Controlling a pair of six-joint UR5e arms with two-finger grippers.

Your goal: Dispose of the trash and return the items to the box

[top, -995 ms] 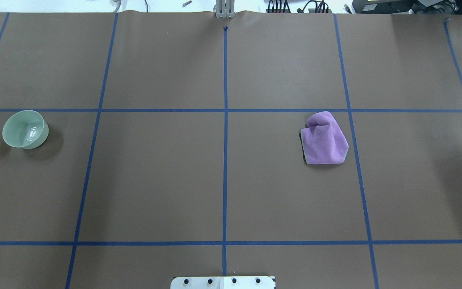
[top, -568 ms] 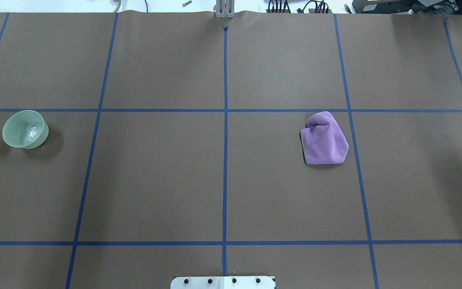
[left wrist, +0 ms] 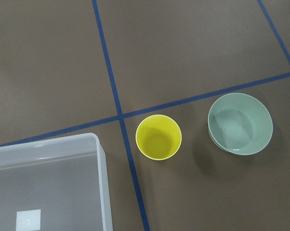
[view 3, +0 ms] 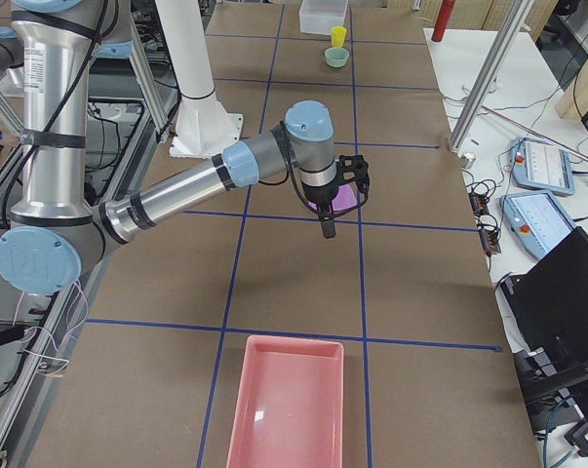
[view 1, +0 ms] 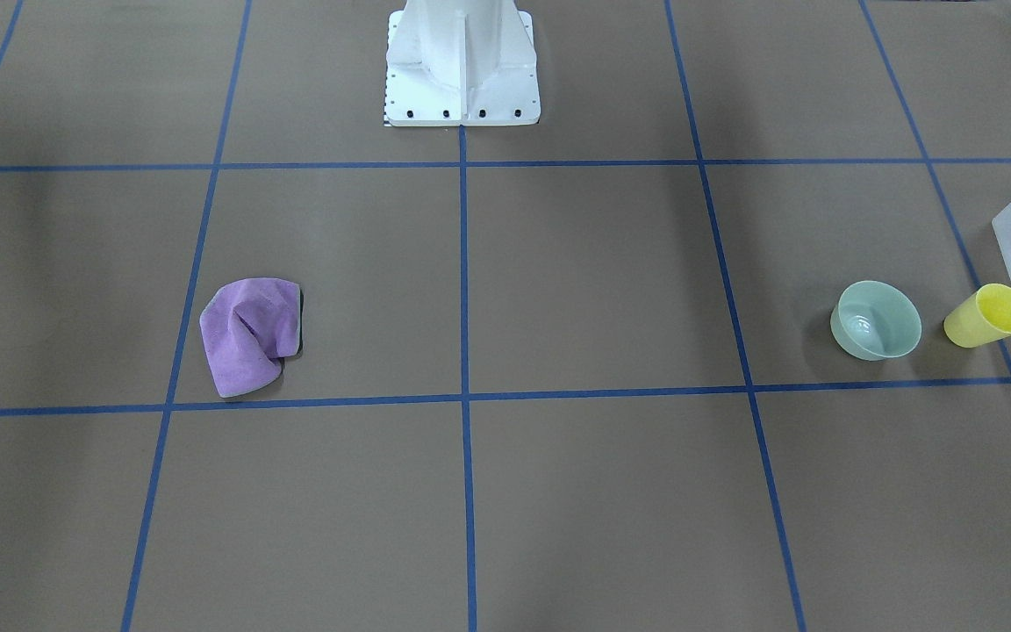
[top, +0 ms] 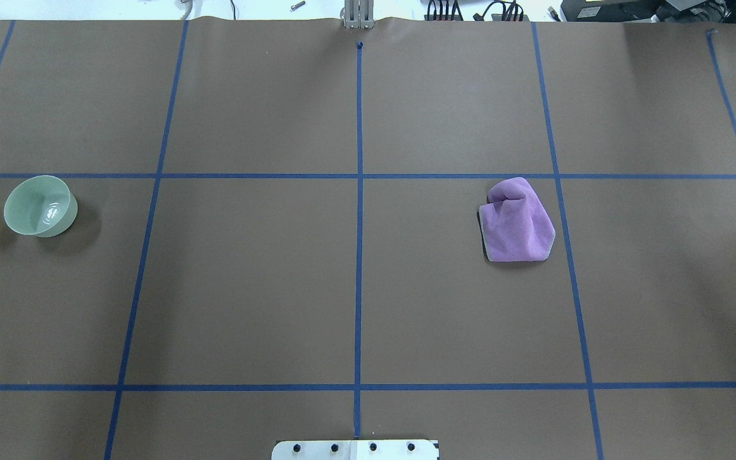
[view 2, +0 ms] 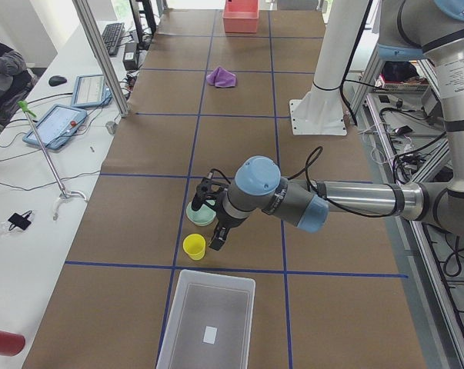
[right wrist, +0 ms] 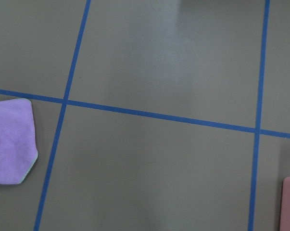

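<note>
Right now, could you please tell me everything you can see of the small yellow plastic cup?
The small bright yellow plastic cup is smooth, opaque and tapers toward its base. It stands upright, mouth up, and looks empty. It rests on the brown paper-covered table, beside a blue tape line, between the pale mint-green round bowl and the frosted translucent plastic bin, apart from both. Nothing else touches it.

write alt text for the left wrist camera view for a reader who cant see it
A small yellow cup stands upright and empty on the brown table paper, an empty mint-green bowl apart to its right and a corner of the translucent white box at lower left. Blue tape lines cross just beside the cup.
</note>
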